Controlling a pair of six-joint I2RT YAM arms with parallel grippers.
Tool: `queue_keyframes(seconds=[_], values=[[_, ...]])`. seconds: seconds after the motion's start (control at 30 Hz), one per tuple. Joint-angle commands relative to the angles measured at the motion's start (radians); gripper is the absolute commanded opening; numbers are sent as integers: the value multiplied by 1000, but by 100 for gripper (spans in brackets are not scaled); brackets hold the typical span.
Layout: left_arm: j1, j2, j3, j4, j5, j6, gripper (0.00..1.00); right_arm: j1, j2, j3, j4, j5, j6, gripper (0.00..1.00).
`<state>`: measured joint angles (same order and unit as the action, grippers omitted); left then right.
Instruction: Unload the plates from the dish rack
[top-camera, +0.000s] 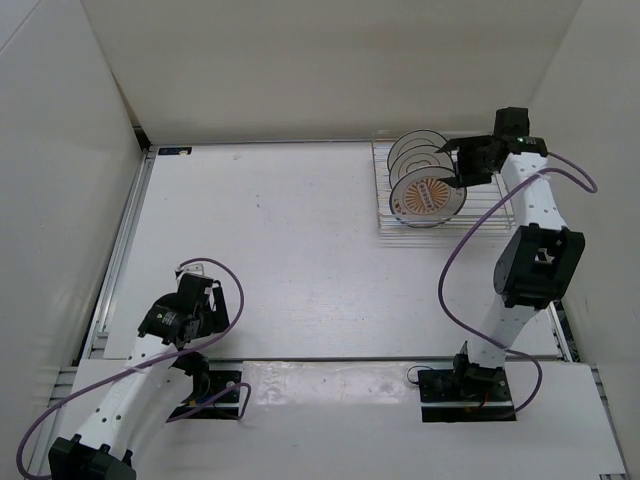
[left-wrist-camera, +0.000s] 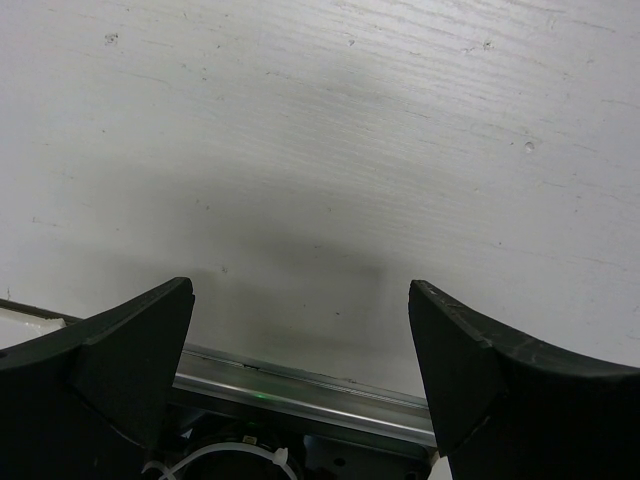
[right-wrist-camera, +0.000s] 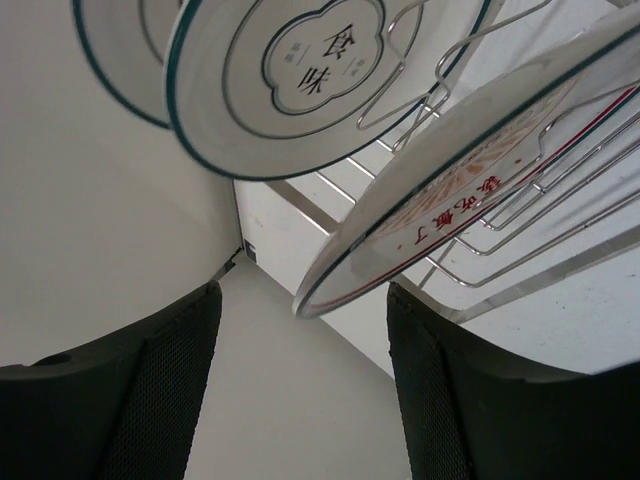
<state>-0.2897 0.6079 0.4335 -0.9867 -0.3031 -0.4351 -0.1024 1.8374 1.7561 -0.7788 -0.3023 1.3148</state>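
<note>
The dish rack (top-camera: 490, 207) stands at the table's back right with three plates upright in it. The orange sunburst plate (top-camera: 428, 196) is nearest the front; two dark-ringed plates (top-camera: 421, 166) (top-camera: 417, 145) stand behind it. My right gripper (top-camera: 462, 166) is open at the plates' right side. In the right wrist view the orange plate's rim (right-wrist-camera: 450, 190) reaches just into the gap at my open gripper's (right-wrist-camera: 300, 330) fingertips, untouched. A ringed plate (right-wrist-camera: 300, 90), a second one (right-wrist-camera: 115, 50) and rack wires (right-wrist-camera: 560, 235) show beyond. My left gripper (top-camera: 196, 287) (left-wrist-camera: 300, 350) is open and empty, low over the table's near left.
White walls enclose the table at the back and both sides; the rack stands close to the right wall. A metal rail (left-wrist-camera: 300, 395) runs along the near edge below my left gripper. Purple cables loop beside both arms (top-camera: 450, 290).
</note>
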Motion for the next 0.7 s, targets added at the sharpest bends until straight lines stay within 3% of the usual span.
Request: queue_keyframes(seconds=[0.0, 0.23, 0.47, 0.67], values=[[6, -4, 8, 9, 9, -10, 100, 1, 42, 39, 30, -26, 31, 70], [-14, -16, 8, 2, -2, -19, 100, 3, 105, 54, 13, -41, 14, 64], [-25, -26, 7, -6, -19, -31, 100, 3, 92, 32, 9, -44, 3, 52], [-43, -42, 5, -15, -28, -37, 100, 1, 56, 0, -11, -57, -25, 32]])
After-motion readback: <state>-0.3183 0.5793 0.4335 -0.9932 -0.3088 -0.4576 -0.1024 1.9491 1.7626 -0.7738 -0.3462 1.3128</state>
